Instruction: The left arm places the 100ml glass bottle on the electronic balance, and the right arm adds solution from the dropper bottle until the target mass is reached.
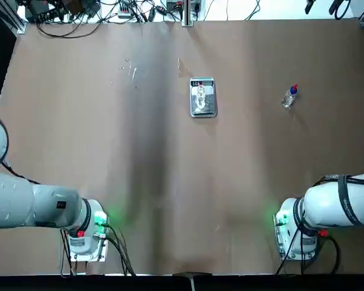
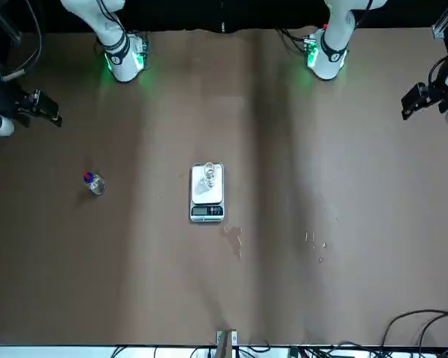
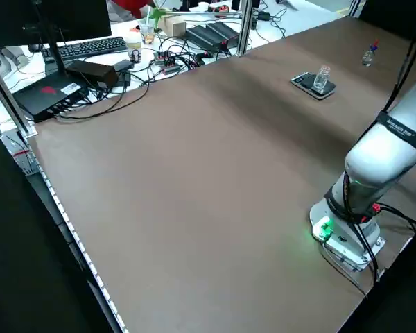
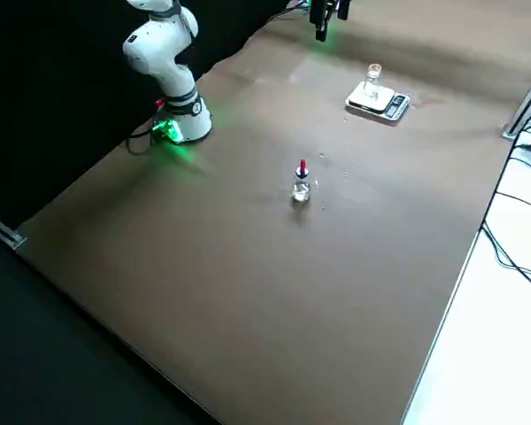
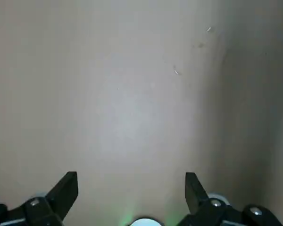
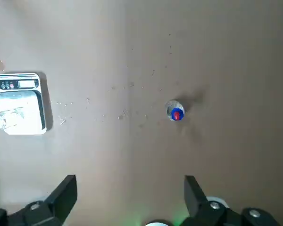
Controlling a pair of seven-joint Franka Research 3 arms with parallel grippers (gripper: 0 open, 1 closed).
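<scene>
Dropper (image 6: pixel 174 111) is seen upright on the table, below and inward of the right claw (image 6: pixel 131 188), much nearer it than the left claw (image 5: pixel 131 187). Both claws are spread wide, nothing gripped, and held above the table at their own sides. The bottle (image 2: pixel 209 174) is already seated on the balance (image 2: pixel 207 212) (its reading cannot be made out). Both claws are cut off from the top view.

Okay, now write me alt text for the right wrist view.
A clear dropper bottle with a blue cap and red tip stands alone on the brown table, apart from a small electronic balance bearing a capless glass bottle. The right pincer is open, holding nothing.
</scene>
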